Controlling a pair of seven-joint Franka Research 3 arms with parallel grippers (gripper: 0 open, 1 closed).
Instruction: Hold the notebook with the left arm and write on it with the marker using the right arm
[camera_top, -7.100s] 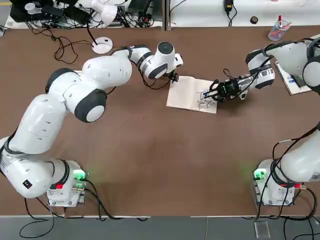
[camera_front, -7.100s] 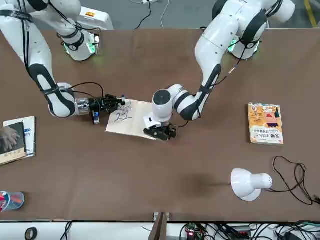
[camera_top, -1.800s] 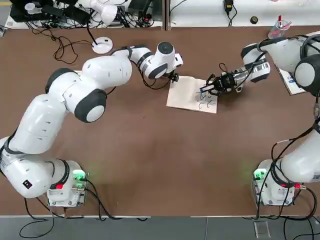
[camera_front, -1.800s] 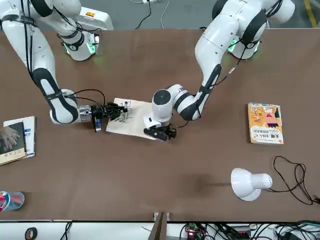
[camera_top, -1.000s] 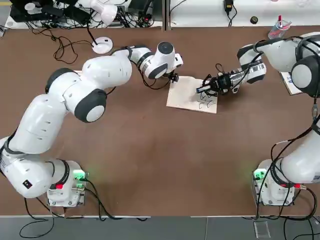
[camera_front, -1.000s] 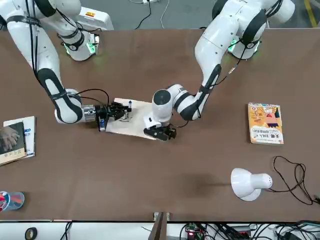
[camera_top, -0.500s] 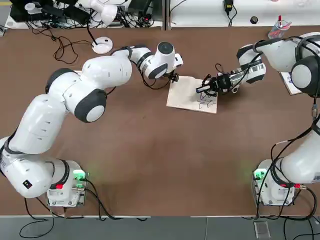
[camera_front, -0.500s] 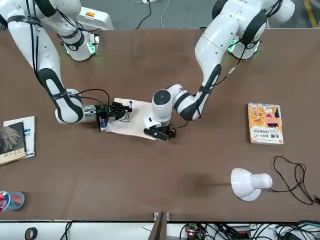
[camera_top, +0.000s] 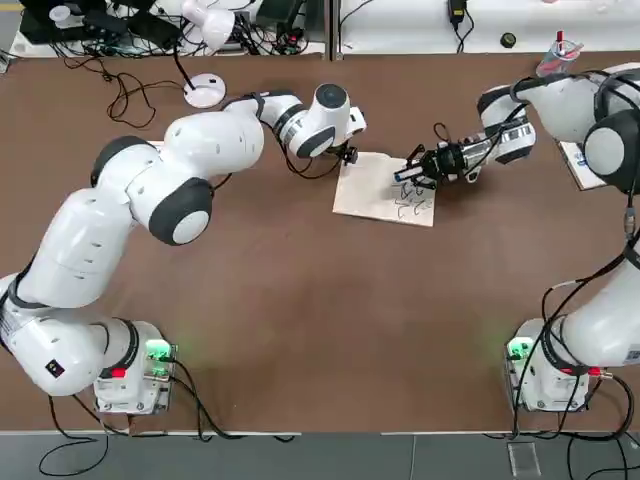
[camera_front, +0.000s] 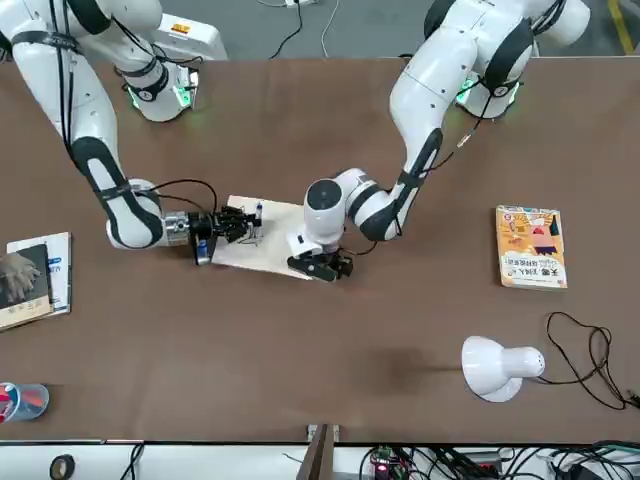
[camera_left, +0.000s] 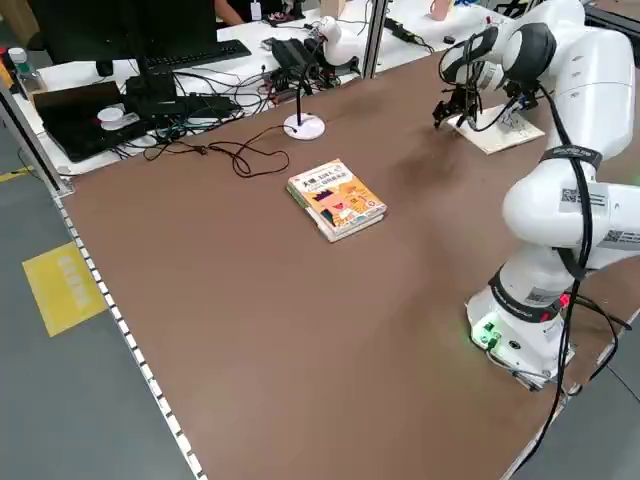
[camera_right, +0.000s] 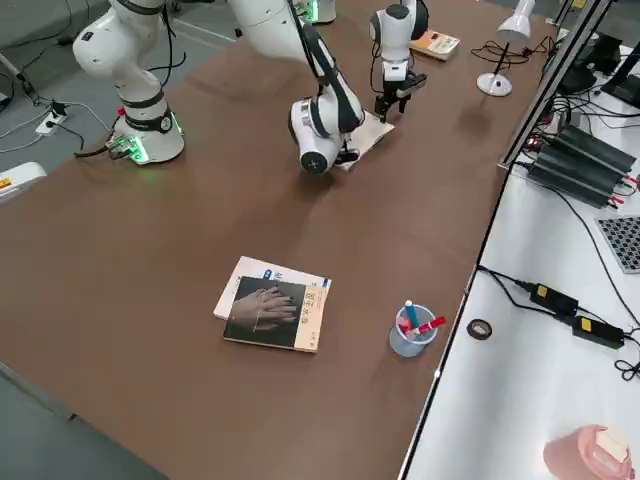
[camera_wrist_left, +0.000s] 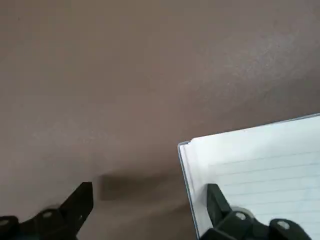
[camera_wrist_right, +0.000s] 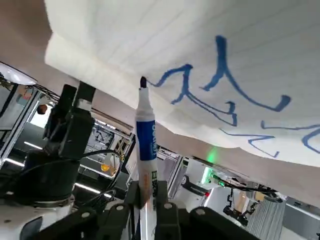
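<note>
Two arms at the page: clock read on the top view, 12 pointing away from the bases.
Notebook (camera_top: 365, 195): one, flat and open on the table, between the grippers; its long side runs from about 9 to just past 3 o'clock.
Right gripper (camera_wrist_right: 148, 187): over the page at its 2 o'clock, closed firmly around the marker (camera_wrist_right: 147, 145).
Marker: one, uncapped, held steeply with its tip down; its tip is at one end of a blue stroke, though whether it presses on the paper I cannot tell.
Writing (camera_wrist_right: 187, 85): several blue marks, mostly toward 6 o'clock from the right gripper.
Left gripper (camera_wrist_left: 151, 192): at the notebook's 10 o'clock corner, fingers wide apart, gripping nothing; one finger is over the page, the other over the table. Contact, I cannot tell.
Nearer arm: the right for the writing, the left for that corner.
Coming move: probably another stroke, tip kept lightly down; the loosely guarded page might slide.
Orange book (camera_front: 531, 248): one, toward 9 o'clock.
Lamp (camera_front: 490, 368): one, at 10.
Cup (camera_right: 412, 340): one, at 2, with at least two pens.
Dark-covered book (camera_right: 265, 312): one, at 3, overlapping one white book (camera_right: 250, 268).
</note>
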